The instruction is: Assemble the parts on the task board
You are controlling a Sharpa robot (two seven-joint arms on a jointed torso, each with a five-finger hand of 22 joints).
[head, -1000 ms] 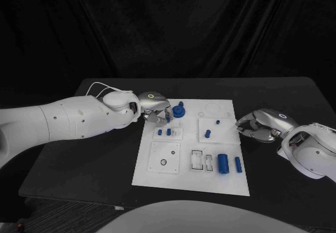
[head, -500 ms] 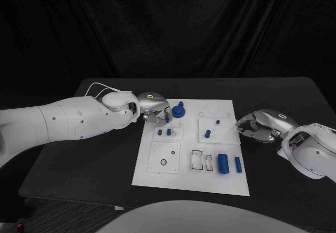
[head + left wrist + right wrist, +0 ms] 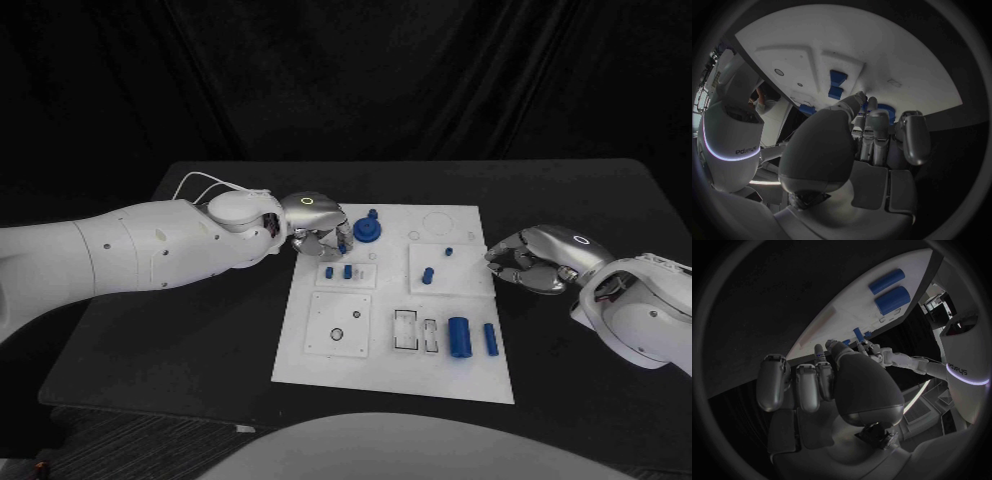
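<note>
The task board [image 3: 392,340] is lying in the middle of the black table [image 3: 173,340], its long side running from near to far. The left hand [image 3: 320,228] is hovering over the board's far left corner, its fingers [image 3: 912,137] curling down together just beside a round blue part with an upright peg [image 3: 369,229] that is standing there; the fingertips are holding a small blue piece between them. Just near of that hand, two small blue pegs [image 3: 338,271] are sitting side by side on a small square panel. To the right of them, two more small blue pieces [image 3: 438,262] are resting on another square panel. In the board's near right area, a thick blue cylinder [image 3: 459,336] is lying lengthwise with a thinner blue cylinder [image 3: 490,338] just beside it on the right, apart from it. The right hand [image 3: 528,260] is hovering just off the board's right edge, fingers [image 3: 806,385] curling inward close together, with nothing visible inside them; the blue cylinders are lying well apart from it.
</note>
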